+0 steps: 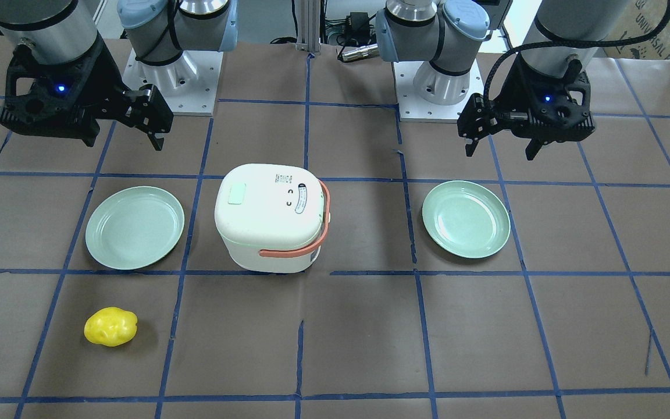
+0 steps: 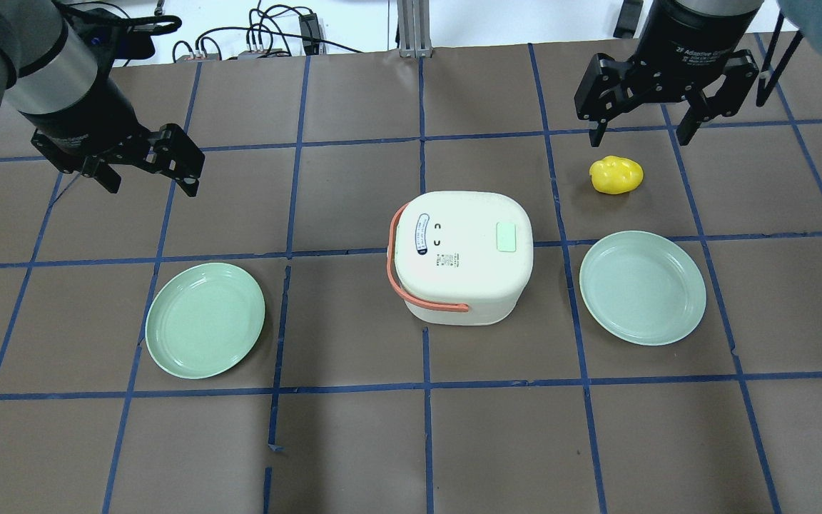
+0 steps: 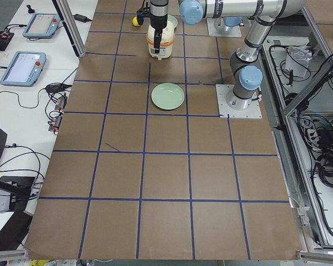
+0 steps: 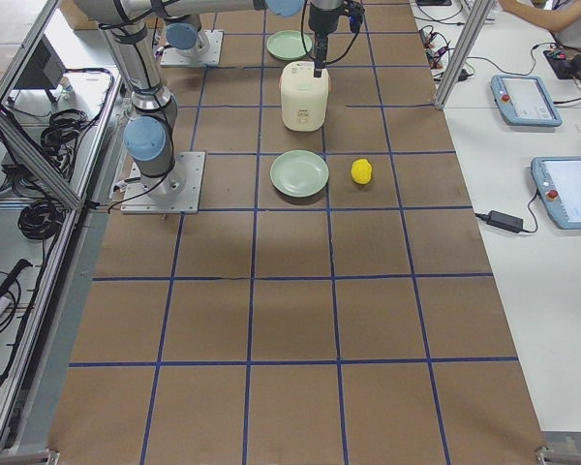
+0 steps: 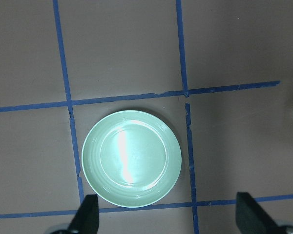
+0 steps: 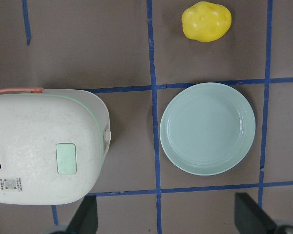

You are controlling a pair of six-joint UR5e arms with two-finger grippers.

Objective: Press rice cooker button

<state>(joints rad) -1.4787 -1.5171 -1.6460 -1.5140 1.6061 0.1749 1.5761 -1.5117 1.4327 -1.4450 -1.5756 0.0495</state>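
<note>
The white rice cooker (image 2: 464, 275) with an orange handle stands mid-table, lid shut. Its pale green button (image 2: 507, 235) sits on the lid top, on the side toward my right arm. It also shows in the front view (image 1: 237, 193) and the right wrist view (image 6: 66, 158). My right gripper (image 2: 641, 132) is open and empty, high above the table beyond the cooker's right side. My left gripper (image 2: 150, 178) is open and empty, high over the table's left part. In the front view the right gripper (image 1: 124, 141) is at upper left and the left gripper (image 1: 500, 152) at upper right.
A pale green plate (image 2: 204, 319) lies left of the cooker, under the left wrist camera (image 5: 132, 158). A second plate (image 2: 643, 287) lies right of the cooker. A yellow lumpy toy (image 2: 618, 175) lies beyond that plate. Blue tape lines grid the brown table.
</note>
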